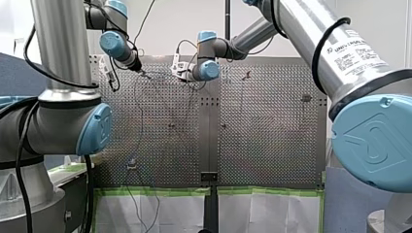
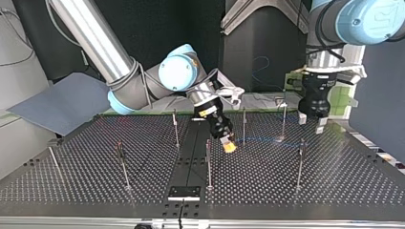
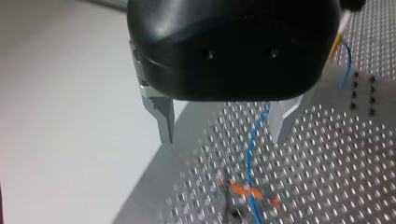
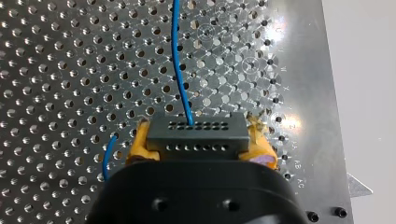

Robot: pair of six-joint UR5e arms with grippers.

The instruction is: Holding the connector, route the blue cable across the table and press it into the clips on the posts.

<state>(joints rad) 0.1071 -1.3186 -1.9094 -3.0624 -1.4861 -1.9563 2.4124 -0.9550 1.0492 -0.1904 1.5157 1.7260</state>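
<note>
The perforated table (image 2: 334,181) carries the posts (image 2: 208,162). The right gripper (image 2: 228,144) is clamped on the connector (image 4: 196,135), with yellow pads (image 4: 139,144) at either end. The blue cable (image 4: 176,65) leaves it straight ahead, along the reach. The left gripper (image 3: 223,136), jaws apart, hangs above the orange clip (image 3: 240,189) with cable beneath it — likely the nearer arm for pressing.

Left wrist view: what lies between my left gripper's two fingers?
The blue cable passes through the gap of the open left gripper, close to one finger, toward an orange clip ahead, over perforated table. The left wrist view shows it.
</note>
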